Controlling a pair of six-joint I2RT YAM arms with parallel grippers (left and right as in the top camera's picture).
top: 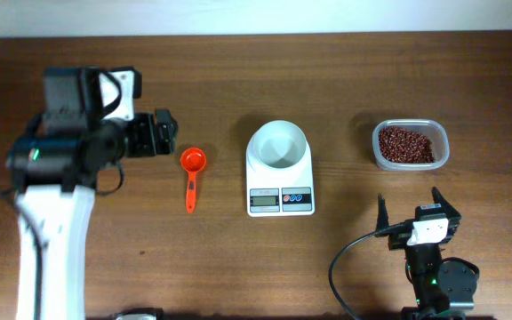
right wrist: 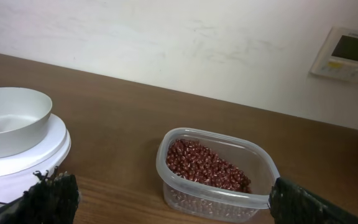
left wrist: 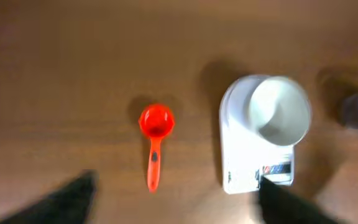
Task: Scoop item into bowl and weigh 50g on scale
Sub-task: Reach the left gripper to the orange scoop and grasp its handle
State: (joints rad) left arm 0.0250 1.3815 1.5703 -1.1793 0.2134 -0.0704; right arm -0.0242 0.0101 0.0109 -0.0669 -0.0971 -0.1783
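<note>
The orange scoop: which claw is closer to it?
Left. The left claw hangs well above the orange scoop; the right claw sits far off, beyond the scale.

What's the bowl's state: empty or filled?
Empty: the bowl on the scale shows a bare white inside; beans sit in the clear tub.

Dark wooden table [top: 238, 76] with an orange measuring scoop [top: 191, 182] sitting just left of a white kitchen scale [top: 280, 200], and a clear plastic tub [top: 442, 142] further right.
</note>
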